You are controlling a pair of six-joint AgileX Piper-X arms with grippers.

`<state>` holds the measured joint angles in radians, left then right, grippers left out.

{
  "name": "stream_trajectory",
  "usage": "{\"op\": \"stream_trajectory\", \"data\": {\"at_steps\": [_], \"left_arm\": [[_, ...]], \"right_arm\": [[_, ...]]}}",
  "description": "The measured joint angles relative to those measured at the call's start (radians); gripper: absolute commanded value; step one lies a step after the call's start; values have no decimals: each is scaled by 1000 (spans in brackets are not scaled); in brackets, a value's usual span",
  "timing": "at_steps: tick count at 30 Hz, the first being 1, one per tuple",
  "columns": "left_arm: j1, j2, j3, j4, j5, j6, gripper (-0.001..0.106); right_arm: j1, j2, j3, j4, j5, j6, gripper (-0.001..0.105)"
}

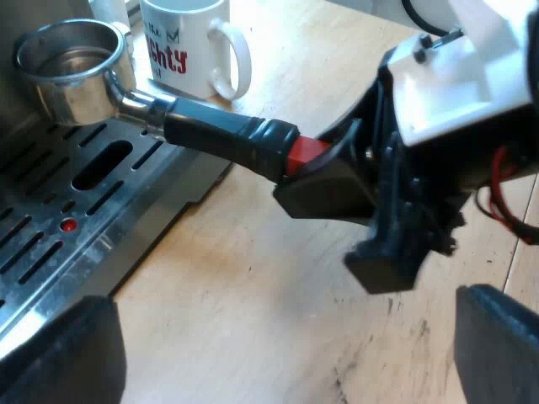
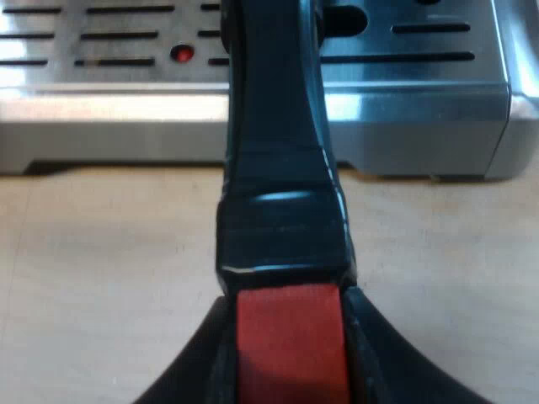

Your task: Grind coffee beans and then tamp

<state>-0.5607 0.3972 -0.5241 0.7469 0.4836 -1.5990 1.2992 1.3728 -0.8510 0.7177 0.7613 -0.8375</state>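
Steel and dark plastic noted in the holder: bowl poised over the slotted tray of the machine, apart from it and not locked in, with the handle reaching out from the machine over the wooden table. Looked bare of grounds inside the bowl, so judged grinding not yet done. Found the right gripper clamped on the red end of that handle, with a finger pressed on either side. Saw the left gripper with fingers spread wide, gripping nothing, low over the table just off the machine's tray. Spotted a white mug close beside the machine. Judged the holder stiff, heavy at the bowl and light at the handle, so likely to droop or twist from a grip so far out. Reckoned the steel slick, and the dark grip nearer the bowl the surer place to take hold.
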Motion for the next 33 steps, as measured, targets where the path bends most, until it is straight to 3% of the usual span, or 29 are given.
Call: {"op": "stream_trajectory", "data": {"at_steps": [9, 11, 18, 26, 33], "left_arm": [[0, -10, 0, 41, 22, 0, 80], [0, -71, 0, 120, 24, 2, 80], [0, -233, 0, 171, 24, 2, 80], [0, -361, 0, 238, 24, -4, 80], [0, -378, 0, 240, 39, -41, 80]], "right_arm": [[49, -3, 0, 30, 15, 10, 0], [85, -48, 0, 82, 15, 15, 0], [127, -111, 0, 113, 17, -11, 0], [159, -174, 0, 116, -30, -169, 0], [159, -213, 5, 91, -100, -298, 0]]}}
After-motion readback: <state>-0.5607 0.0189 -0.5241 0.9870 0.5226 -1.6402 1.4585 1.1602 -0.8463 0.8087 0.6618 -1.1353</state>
